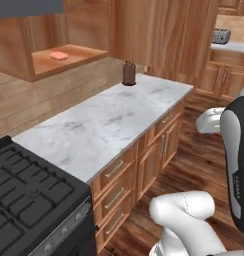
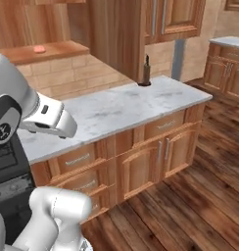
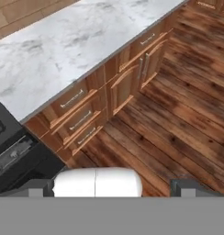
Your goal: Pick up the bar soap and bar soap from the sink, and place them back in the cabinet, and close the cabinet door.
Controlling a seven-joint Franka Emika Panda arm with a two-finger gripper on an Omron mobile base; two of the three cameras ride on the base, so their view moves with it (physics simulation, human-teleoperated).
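- Nearest, the gripper (image 3: pixel 113 187) is seen in the hand view as two dark finger tips set wide apart at the bottom edge; nothing is held between them, so it is released and empty.
- Below the gripper, dark wooden floor planks (image 3: pixel 178 114) are looked down upon.
- Just beyond the floor, the low cabinets (image 3: pixel 109 92) with silver drawer handles are seen under the bench's front edge.
- At the left end of the bench, a black stove (image 1: pixel 29 200) is butted against the marble; its grates are seen in the left base view.
- The white marble bench (image 1: pixel 104 125) is stretched away from the stove, and most of its top is bare.
- At the bench's far end, close to the wall, a dark knife block (image 1: pixel 129 73) is stood upright on the marble.
- Above the bench, over its stove end, the warm-brown wall cabinet (image 1: pixel 24 45) is mounted, with its inside open to view.
- On that cabinet's floor board, one salmon-pink bar soap (image 1: pixel 59 55) is laid flat; it is also spotted in the right base view (image 2: pixel 39 49).
- Whether the tall wooden panel (image 1: pixel 164 35) rising behind the knife block is the cabinet's door cannot be told.
- Farthest off, beyond the bench, a toaster (image 1: pixel 221 36) is set on another counter.
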